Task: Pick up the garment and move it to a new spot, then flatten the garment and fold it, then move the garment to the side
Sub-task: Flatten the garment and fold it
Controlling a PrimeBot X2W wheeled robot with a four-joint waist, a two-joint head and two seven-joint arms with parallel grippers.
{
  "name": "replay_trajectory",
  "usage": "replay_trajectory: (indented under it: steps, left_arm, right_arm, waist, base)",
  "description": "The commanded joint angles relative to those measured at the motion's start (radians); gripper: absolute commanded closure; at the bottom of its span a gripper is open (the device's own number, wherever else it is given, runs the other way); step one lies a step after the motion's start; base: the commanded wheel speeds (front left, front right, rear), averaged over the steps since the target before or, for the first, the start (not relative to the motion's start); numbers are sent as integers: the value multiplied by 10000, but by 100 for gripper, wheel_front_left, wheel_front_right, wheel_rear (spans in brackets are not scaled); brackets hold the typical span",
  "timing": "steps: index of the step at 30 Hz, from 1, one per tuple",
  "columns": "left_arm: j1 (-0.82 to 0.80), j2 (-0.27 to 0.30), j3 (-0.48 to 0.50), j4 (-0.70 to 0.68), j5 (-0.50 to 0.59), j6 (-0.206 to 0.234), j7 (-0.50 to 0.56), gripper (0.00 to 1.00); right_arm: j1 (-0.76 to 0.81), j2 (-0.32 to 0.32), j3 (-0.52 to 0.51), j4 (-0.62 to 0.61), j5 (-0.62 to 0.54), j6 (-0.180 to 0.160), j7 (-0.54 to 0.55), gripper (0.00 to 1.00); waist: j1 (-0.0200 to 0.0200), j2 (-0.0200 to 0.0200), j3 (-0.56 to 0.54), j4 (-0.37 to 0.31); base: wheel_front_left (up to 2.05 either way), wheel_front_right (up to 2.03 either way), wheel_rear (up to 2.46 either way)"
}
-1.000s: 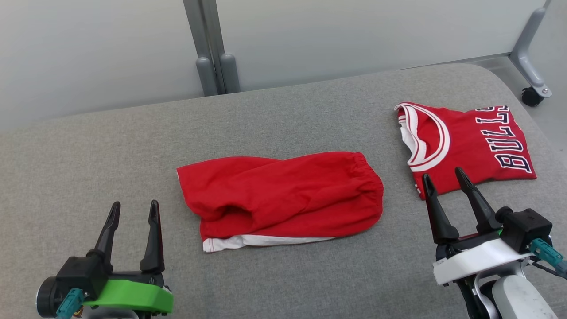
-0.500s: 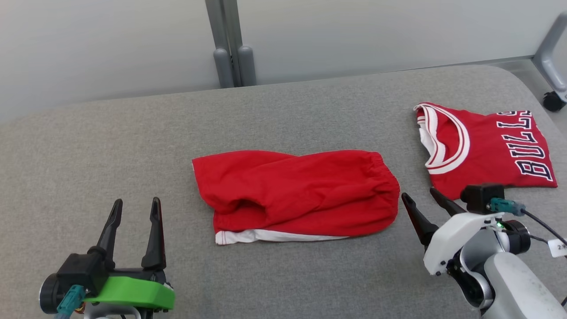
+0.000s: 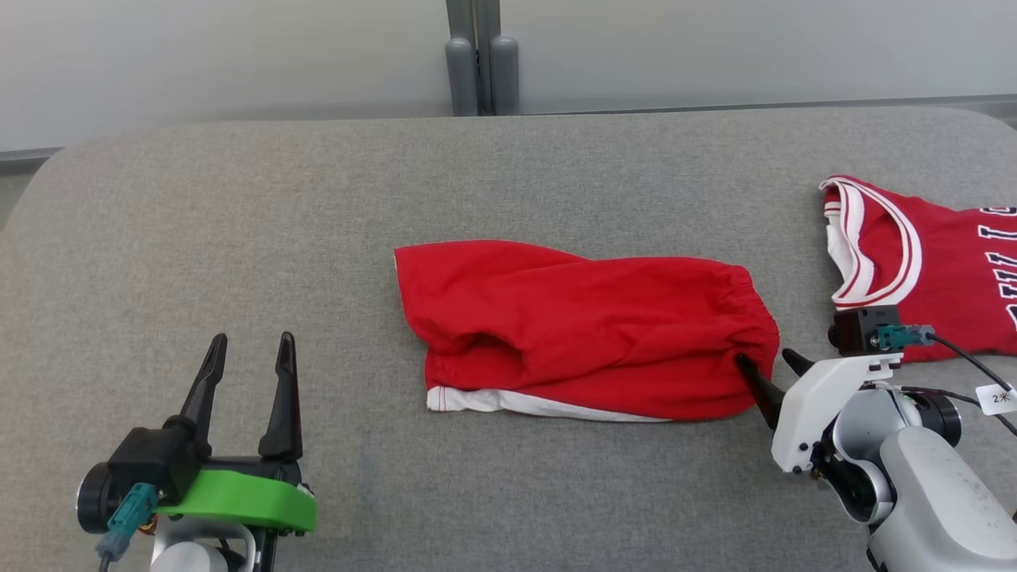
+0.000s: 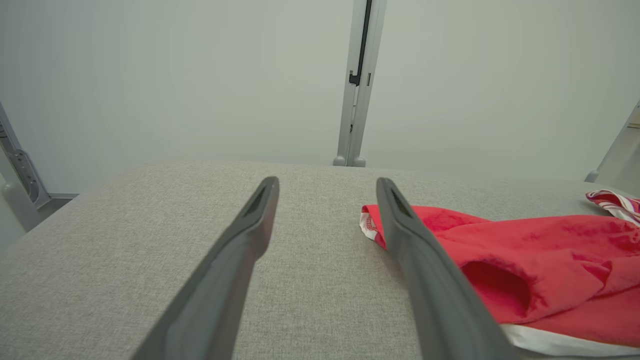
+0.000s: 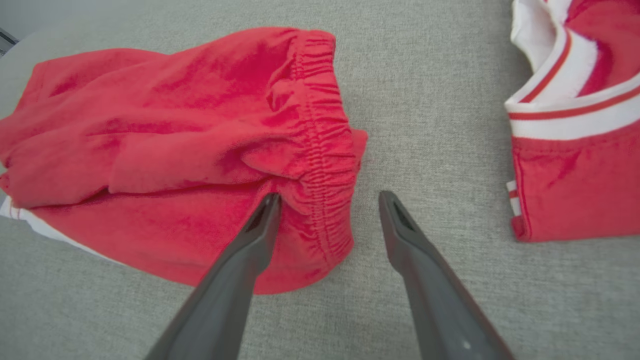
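The garment (image 3: 588, 326), red shorts with a white hem and an elastic waistband, lies crumpled in the middle of the grey padded table (image 3: 238, 199). My right gripper (image 3: 767, 359) is open at its waistband end. In the right wrist view the right gripper (image 5: 330, 196) straddles the gathered waistband of the garment (image 5: 175, 140), one finger over red cloth and the other over bare table. My left gripper (image 3: 252, 338) stands open at the lower left, well away from the shorts. In the left wrist view the left gripper (image 4: 326, 181) holds nothing, with the garment (image 4: 525, 250) to its right.
A folded red jersey (image 3: 937, 270) with white trim and dark letters lies at the table's right side, close behind my right wrist; the jersey (image 5: 575, 165) is right of the fingers. A grey post (image 3: 481, 56) stands behind the table's far edge.
The head camera has turned, shifting the whole picture rightward. My right gripper has swung left and lower, from in front of the jersey to the shorts' waistband. The left gripper has moved a little left.
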State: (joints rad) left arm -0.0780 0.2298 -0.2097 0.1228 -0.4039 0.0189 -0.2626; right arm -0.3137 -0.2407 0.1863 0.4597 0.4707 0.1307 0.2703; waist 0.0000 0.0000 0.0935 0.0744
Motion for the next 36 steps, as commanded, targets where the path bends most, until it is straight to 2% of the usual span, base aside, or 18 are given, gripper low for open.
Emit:
replay_trajectory:
  steps: [1, 2, 3, 4, 12, 19, 25, 32, 33, 34, 35, 36]
  left_arm:
    - [-141, -30, 33, 41, 95, -1, -26, 0]
    - [-165, -33, 39, 49, 107, -4, -26, 0]
    - [-195, -37, 50, 58, 116, -12, -26, 0]
    - [-208, -37, 57, 68, 125, -12, -26, 0]
    - [-108, -82, 53, 203, 96, -17, -26, 0]
    - [-347, -176, -105, 317, 83, -117, -23, 0]
    - [-788, -344, -302, 591, 118, -318, -24, 0]
    - [-1107, -478, -330, 813, 196, -459, -25, 0]
    - [-1131, -489, -313, 855, 213, -461, -25, 0]
    - [-1151, -497, -295, 896, 219, -479, -25, 0]
    - [-1174, -492, -271, 948, 223, -515, -25, 0]
    - [-1194, -478, -234, 1007, 228, -534, -25, 0]
  right_arm:
    - [-54, -30, -30, 31, -20, -1, -85, 52]
    - [-60, -34, -26, 4, -15, -1, -147, 67]
    - [-58, -45, -23, -31, -15, -1, -208, 87]
    - [-52, -53, -17, -45, 0, -1, -239, 100]
    - [196, -202, -119, -954, -204, -1, -467, 100]
    - [-478, -228, -195, -1400, -219, -1, 458, 97]
    - [-1798, -175, -221, -559, -199, -1, 1181, 100]
    - [-2976, 26, 154, 1105, -147, -1, 1075, 100]
    - [-3113, 38, 251, 1394, -188, -1, 987, 95]
    - [-3193, 84, 343, 1630, -207, -1, 911, 82]
    - [-3256, 177, 464, 1897, -157, -1, 830, 57]
    - [-3319, 246, 585, 2117, -118, -1, 715, 7]
  waist:
    - [0, 0, 114, 125]
    - [0, 0, 124, 136]
    - [0, 0, 129, 141]
    - [0, 0, 125, 140]
    - [0, 0, -63, 121]
    - [0, 0, 291, 471]
    - [0, 0, 834, 1008]
    - [0, 0, 1151, 1276]
    - [0, 0, 1151, 1272]
    - [0, 0, 1134, 1260]
    - [0, 0, 1093, 1234]
    - [0, 0, 1029, 1193]
  base:
    - [0, 0, 0]
    - [0, 0, 0]
    - [0, 0, 0]
    - [0, 0, 0]
    - [0, 0, 0]
    - [0, 0, 0]
    - [0, 0, 0]
    - [0, 0, 0]
    - [0, 0, 0]
    - [0, 0, 0]
    - [0, 0, 0]
    - [0, 0, 0]
